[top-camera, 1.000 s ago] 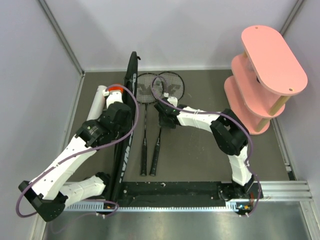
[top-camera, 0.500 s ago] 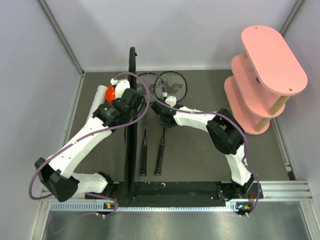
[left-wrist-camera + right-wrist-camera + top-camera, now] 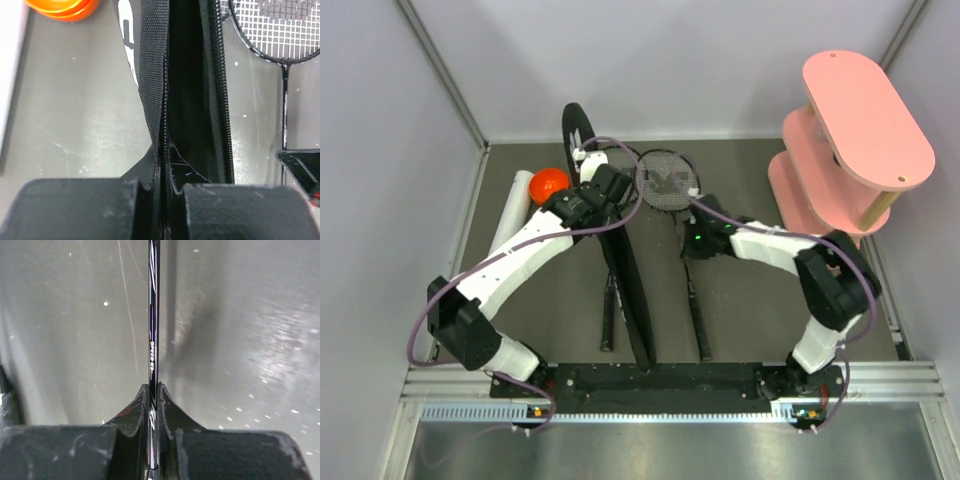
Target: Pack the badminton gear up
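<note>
From above, my left fingers are shut tight on the top edge of the black bag. The bag stands on its thin side on the table and runs long from the far wall to near my arms. My right fingers are shut on the thin stick of one racket. This racket lies just to the right of the bag and points almost the same way, with its round head at the far end. So I think it has to go sideways to the left to get into the bag. The other racket lies on the left side of the bag, partly hidden by my left arm. The white tube with a round orange thing beside it lies further left. The pink shelf is far off on the right. I cannot see the shuttlecocks.

From my left wrist, my left fingers pinch the cloth beside the zip. The bag gapes open between the two zip lines. It is dark inside and I see nothing in it. The racket head is to the right of the opening.

From my right wrist, my right fingers squeeze the racket stick, which runs straight away from me.
</note>
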Robot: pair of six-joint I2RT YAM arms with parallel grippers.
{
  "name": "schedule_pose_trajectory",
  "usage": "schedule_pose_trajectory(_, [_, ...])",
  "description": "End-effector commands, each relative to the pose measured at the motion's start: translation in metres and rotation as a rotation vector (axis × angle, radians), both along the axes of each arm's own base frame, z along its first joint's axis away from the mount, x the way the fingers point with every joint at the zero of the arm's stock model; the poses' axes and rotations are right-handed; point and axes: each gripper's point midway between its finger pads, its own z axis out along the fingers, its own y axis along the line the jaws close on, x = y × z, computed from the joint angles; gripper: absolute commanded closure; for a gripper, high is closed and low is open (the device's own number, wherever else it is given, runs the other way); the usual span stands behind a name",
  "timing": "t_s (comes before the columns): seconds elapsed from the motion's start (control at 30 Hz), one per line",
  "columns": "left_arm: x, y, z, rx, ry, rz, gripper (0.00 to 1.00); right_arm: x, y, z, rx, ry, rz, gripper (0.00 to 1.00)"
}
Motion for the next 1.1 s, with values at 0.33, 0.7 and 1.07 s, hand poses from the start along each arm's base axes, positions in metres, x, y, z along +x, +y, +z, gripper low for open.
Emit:
schedule_pose_trajectory(0.33, [0.058, -0.058, -0.017, -0.106, -0.03, -0.115, 1.0, -0.038, -0.012, 0.109, 0.549, -0.11, 0.308, 1.0])
schedule_pose_trajectory(0.7, [0.085, -0.066, -0.042, -0.49, -0.011, -0.149, 1.0, -0.076, -0.015, 0.19, 0.84, -0.122, 0.279, 1.0])
schedule_pose_trajectory(1.07, [0.101, -0.079, -0.036, -0.697, 0.002, -0.131, 1.0, -0.123, -0.005, 0.241, 1.055, -0.015, 0.409, 1.0])
